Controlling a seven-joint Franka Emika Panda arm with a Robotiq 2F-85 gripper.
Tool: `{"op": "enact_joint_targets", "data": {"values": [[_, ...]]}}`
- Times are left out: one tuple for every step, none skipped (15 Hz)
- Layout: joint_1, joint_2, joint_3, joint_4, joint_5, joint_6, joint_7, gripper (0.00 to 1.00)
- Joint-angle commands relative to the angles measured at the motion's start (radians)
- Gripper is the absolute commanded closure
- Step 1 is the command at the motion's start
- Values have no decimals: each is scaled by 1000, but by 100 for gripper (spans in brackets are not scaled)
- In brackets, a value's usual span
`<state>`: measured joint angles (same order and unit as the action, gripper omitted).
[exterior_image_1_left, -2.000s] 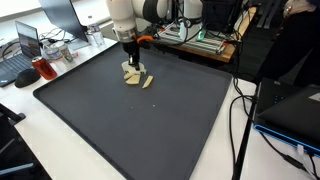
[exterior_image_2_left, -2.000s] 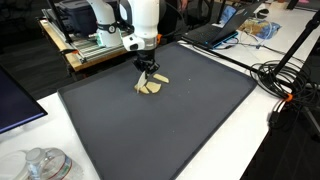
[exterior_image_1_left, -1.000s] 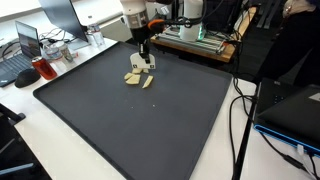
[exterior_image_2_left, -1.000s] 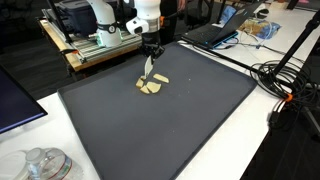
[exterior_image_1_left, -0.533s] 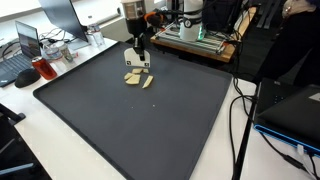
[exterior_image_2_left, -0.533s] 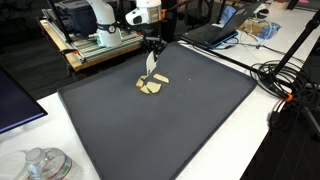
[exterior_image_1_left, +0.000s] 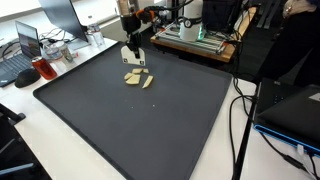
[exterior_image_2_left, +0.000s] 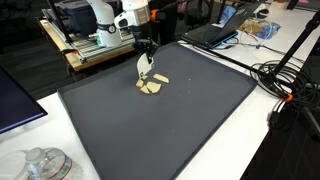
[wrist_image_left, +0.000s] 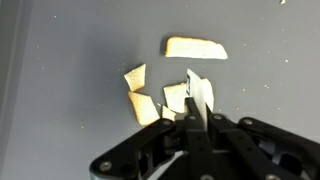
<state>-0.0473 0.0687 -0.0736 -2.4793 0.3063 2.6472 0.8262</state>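
My gripper (wrist_image_left: 193, 118) is shut on a thin, pale flat piece (wrist_image_left: 200, 93), held edge-on between the fingers. In both exterior views the held piece (exterior_image_1_left: 133, 56) (exterior_image_2_left: 144, 66) hangs in the air above the black mat (exterior_image_1_left: 150, 130). Below it several tan flat pieces lie in a loose cluster (exterior_image_1_left: 134, 77) (exterior_image_2_left: 152, 85). In the wrist view a long tan piece (wrist_image_left: 195, 47) lies furthest out, with several smaller ones (wrist_image_left: 135, 76) (wrist_image_left: 146, 108) (wrist_image_left: 175, 96) closer in. The gripper (exterior_image_1_left: 132, 44) (exterior_image_2_left: 146, 47) touches none of those on the mat.
A red can (exterior_image_1_left: 45, 68) and a laptop (exterior_image_1_left: 25, 45) stand beyond the mat's edge. Cables (exterior_image_1_left: 240, 120) and dark equipment (exterior_image_1_left: 290, 110) lie along another side. A plastic bottle (exterior_image_2_left: 45, 163) stands near a mat corner, and a wooden bench with hardware (exterior_image_2_left: 95, 45) is behind the arm.
The gripper has risen from the cluster with the pale piece in its fingers and drifted toward the back of the mat. The pieces on the mat have stayed put.
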Motion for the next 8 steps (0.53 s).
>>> {"op": "enact_joint_targets", "data": {"values": [[-20, -64, 4, -55, 132, 29, -117, 99], [-22, -68, 3, -56, 158, 30, -139, 99], [-25, -71, 2, -55, 190, 25, -167, 99], [-27, -73, 2, -53, 226, 18, -204, 99], [-28, -70, 1, -49, 255, 13, -229, 99], [-28, -67, 0, -48, 278, 14, -249, 99], [-29, -62, 0, -46, 305, 19, -273, 99], [-31, -58, -2, -44, 327, 16, -290, 99]]}}
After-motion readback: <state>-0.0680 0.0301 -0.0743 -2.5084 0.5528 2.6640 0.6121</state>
